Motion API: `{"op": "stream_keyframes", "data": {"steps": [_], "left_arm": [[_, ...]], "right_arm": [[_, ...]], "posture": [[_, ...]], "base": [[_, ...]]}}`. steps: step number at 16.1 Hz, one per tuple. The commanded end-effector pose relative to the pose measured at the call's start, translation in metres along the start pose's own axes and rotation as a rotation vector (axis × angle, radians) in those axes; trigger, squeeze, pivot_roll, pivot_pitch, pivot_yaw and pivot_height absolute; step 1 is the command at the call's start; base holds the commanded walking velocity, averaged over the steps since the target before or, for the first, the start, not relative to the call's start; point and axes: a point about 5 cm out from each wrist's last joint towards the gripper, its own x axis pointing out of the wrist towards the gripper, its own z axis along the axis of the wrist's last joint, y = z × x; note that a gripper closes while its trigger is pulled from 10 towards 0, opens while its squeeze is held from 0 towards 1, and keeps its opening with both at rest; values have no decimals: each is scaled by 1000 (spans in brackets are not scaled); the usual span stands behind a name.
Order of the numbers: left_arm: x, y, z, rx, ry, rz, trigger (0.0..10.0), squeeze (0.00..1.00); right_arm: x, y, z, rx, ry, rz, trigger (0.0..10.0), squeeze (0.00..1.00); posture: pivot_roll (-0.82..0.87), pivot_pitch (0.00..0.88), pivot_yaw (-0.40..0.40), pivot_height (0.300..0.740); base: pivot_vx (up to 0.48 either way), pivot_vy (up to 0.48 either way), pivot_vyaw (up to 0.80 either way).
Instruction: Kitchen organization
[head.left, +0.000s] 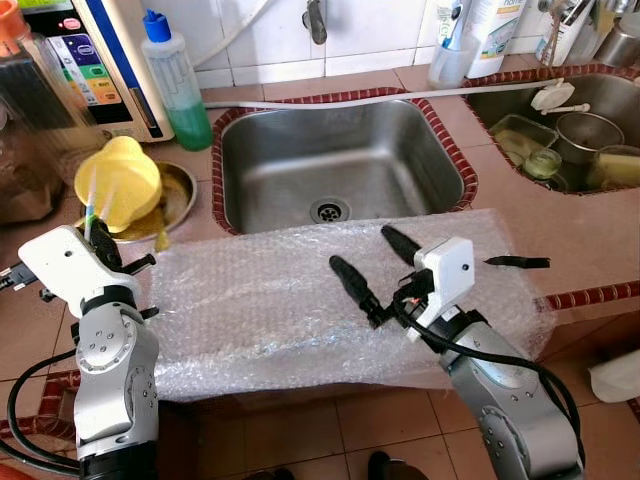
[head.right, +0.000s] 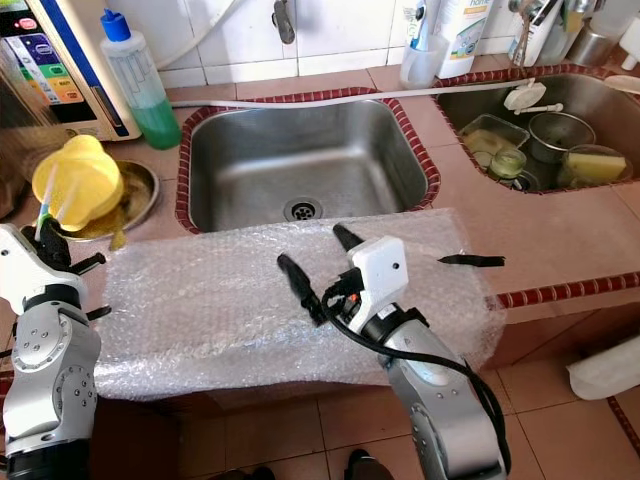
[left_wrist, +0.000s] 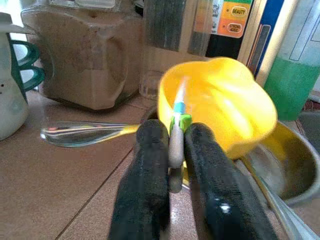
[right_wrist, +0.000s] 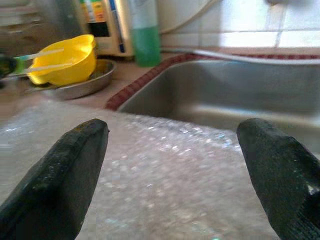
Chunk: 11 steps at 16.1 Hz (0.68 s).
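Tiled kitchen counter, reddish-brown tiles, with a stainless sink (head.left: 340, 160) set in the middle and a second sink (head.left: 600, 110) off to the right that's got a metal pot (head.left: 588, 132), a glass jar and a couple of containers sitting in it. A bottle of green dish soap (head.left: 178, 85) stands at the back left, next to a white appliance with coloured buttons. A big crinkly sheet of bubble wrap (head.left: 270, 300) is draped over the counter's front edge, just in front of the middle sink, so it covers most of the free counter there.

Right gripper (head.left: 375, 265) hovers just above the bubble wrap with its fingers spread wide, nothing between them. A small black utensil (head.left: 518, 262) lies on the wrap near its right end.

Left gripper (left_wrist: 172, 150) is pinched tight on a thin stick-like thing with a green and blue band (left_wrist: 178, 112), holding it nearly level. Right past it sits a yellow plastic bowl (head.left: 118, 182) tipped over in a shallow steel dish (head.left: 178, 196), just left of the wrap. A yellow utensil with a clear handle lies on the tiles by a brown-filled jar
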Motion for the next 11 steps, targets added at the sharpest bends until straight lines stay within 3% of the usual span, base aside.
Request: {"op": "stream_keyframes", "data": {"steps": [1, 11], "left_arm": [[1, 4, 4, 10, -9, 3, 0, 0], [-5, -8, 17, -83, -36, -126, 0, 0]], "right_arm": [[-2, 4, 3, 4, -1, 35, 10000, 0], [-1, 3, 4, -8, 12, 44, 10000, 0]], "posture": [[-140, 194, 62, 740], [-135, 192, 61, 740]], "base": [[0, 0, 0], [0, 0, 0]]}}
